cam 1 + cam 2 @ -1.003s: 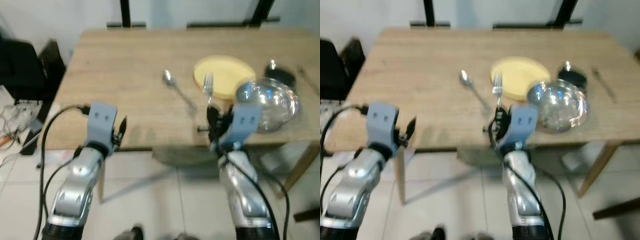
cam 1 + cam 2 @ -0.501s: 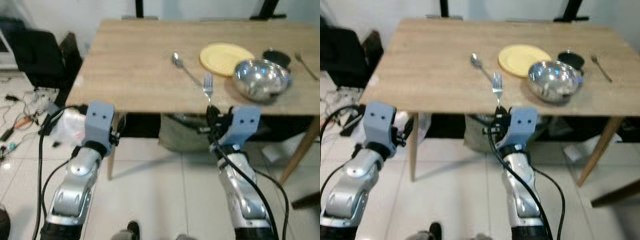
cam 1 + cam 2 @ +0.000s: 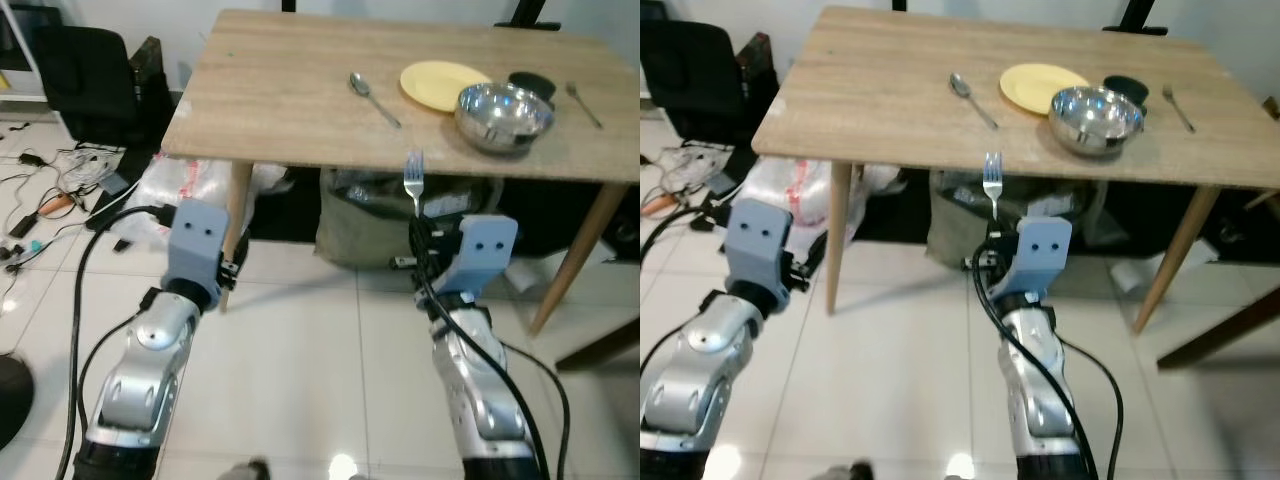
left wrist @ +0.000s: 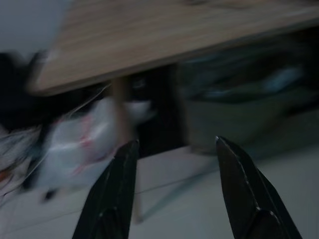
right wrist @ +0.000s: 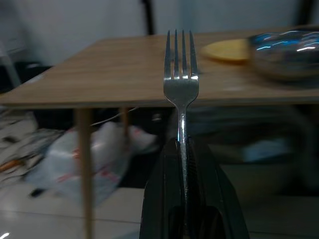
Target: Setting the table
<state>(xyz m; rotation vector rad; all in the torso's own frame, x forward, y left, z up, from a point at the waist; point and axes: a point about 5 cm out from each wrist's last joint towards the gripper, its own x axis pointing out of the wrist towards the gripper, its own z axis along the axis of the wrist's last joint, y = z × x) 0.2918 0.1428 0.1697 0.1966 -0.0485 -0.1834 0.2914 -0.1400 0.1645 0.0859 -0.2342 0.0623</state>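
From my head cameras, the wooden table stands ahead, its near edge well beyond both my grippers, with open tiled floor between. Near its middle lies a spoon, and on its far right part a yellow plate, a steel bowl and a second fork. My right gripper is held about level over the floor, clenched on a fork whose tines point forward. My left gripper is held forward at similar height.

My left wrist camera shows my two fingers spread apart, empty, facing the table's leg and bags beneath.

My right wrist camera shows the silver four-tined fork pointing forward, handle pinched between my fingers.
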